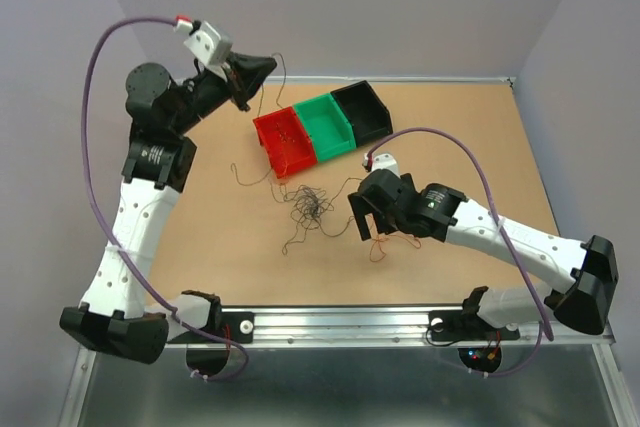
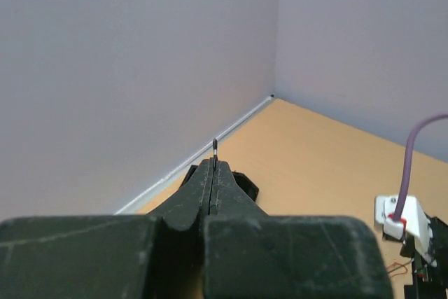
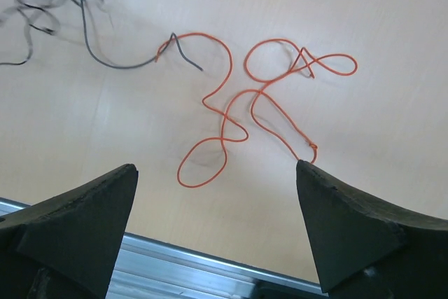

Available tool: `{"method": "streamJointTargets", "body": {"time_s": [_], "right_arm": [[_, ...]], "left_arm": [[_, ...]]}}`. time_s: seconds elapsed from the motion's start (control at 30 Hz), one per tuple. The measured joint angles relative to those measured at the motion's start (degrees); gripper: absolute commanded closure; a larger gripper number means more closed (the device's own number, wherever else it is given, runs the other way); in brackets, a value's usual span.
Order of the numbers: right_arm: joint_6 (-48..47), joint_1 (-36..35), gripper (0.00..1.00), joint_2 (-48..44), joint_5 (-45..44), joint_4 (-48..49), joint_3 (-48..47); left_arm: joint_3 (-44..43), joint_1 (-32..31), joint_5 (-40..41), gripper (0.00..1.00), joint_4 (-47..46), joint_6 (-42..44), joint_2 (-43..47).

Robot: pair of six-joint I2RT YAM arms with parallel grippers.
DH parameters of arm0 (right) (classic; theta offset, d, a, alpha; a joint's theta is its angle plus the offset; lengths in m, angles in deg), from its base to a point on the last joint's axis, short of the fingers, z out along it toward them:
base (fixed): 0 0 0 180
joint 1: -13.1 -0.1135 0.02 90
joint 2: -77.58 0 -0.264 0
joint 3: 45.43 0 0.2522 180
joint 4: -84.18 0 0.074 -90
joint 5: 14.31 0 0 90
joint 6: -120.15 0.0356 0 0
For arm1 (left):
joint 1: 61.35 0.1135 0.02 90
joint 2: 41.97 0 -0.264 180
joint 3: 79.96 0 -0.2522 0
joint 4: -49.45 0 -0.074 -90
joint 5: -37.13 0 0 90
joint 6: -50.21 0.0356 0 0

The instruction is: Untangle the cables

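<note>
- Nearest the arms, the metal rail (image 1: 340, 319) marks the table's front edge. The orange cable (image 3: 224, 120) lies only a little way in from it, so there looks to be scant room to drag it toward the robot.
- The right gripper (image 3: 215, 167) hangs over that cable, jaws spread wide and holding nothing.
- The cable rests flat in loose loops, with one grey strand (image 3: 119, 64) meeting its end.
- It looks feather-light, limp and springy. A low pinch where two loops cross seems the surest hold, as a single strand may slip out.
- Further in sits the tangle (image 1: 308, 205) of dark cables, with bare table (image 1: 200, 237) to its left.
- Beyond that, the red bin (image 1: 285, 139), green bin (image 1: 327, 125) and black bin (image 1: 362, 112) stand in a row.
- Farthest off, the left gripper (image 2: 214, 166) is raised near the back wall (image 2: 105, 68). Its jaws are pinched on a dark cable (image 2: 215, 145), whose tip pokes out.
</note>
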Motion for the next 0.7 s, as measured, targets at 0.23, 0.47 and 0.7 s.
{"method": "streamJointTargets", "body": {"time_s": [0.23, 0.47, 0.7], "right_arm": [[-1.3, 0.2, 0.03, -3.0, -1.4, 1.3, -0.1], [-4.2, 0.2, 0.07, -6.9, -1.2, 3.3, -1.4], [-6.6, 0.2, 0.1, -16.3, 0.5, 7.8, -1.4]], "left_arm": [[29.8, -1.6, -12.7, 1.0, -14.2, -0.9, 10.6], [37.2, -5.0, -21.8, 1.0, -19.0, 1.8, 4.9], [41.7, -11.9, -23.4, 0.86, -19.5, 8.4, 3.1]]}}
